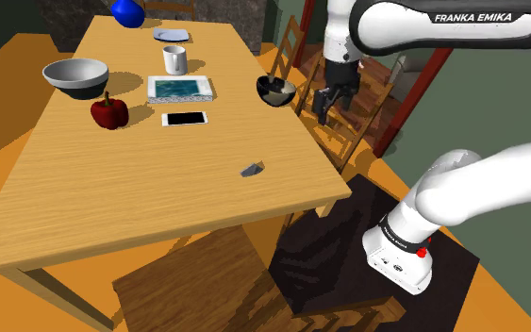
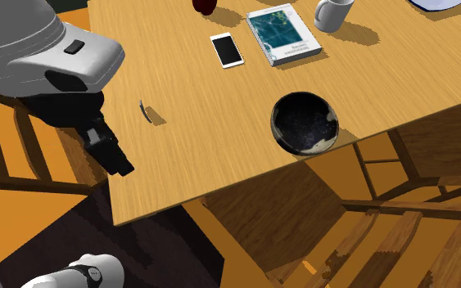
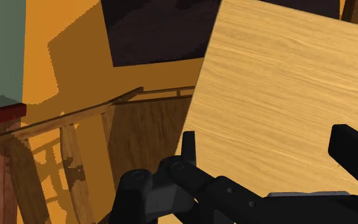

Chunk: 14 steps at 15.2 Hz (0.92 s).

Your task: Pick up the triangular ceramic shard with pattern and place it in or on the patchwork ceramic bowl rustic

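While my end effector (image 1: 328, 111) hangs raised beyond the desk (image 1: 112, 198) edge, fingers (image 3: 352, 153) apart and empty, the stock stands thus.

Item, shard (image 1: 252, 170): small, grey, lying on bare desk, below the end effector and inboard of it, well apart from it, touching nothing.

Item, bowl (image 1: 275, 91): dark, mottled inside, upright on the desk near its edge, apart from the shard. Its distance from the end effector I cannot judge, as the views disagree.

Step in hand, by my reckoning: the approach to the shard.

Advice:
- Travel over the shard before descending.
- Turn the wrist so the fingers straddle its thin side, for it looks slight.
- Come low, since a high pinch may slip.
- Close only once it sits squarely between the fingers.
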Tool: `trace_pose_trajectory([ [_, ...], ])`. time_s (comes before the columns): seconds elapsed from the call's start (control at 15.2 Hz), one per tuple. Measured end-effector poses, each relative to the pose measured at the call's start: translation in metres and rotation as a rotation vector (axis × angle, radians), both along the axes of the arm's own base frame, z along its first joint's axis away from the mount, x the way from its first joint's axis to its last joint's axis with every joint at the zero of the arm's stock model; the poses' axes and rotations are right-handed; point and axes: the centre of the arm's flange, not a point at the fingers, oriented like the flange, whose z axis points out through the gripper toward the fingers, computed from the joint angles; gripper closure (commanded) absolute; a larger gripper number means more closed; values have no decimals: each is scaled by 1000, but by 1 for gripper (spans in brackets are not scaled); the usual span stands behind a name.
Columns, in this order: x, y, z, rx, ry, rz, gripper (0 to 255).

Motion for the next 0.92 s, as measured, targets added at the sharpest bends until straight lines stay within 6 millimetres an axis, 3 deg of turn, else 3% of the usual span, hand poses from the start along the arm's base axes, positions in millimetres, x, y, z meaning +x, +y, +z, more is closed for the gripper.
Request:
trace_pose_trajectory([
  [0.4,21,82,-31,-88,-24,-39,0],
  [0.92,58,183,-86,-206,-56,-89,0],
])
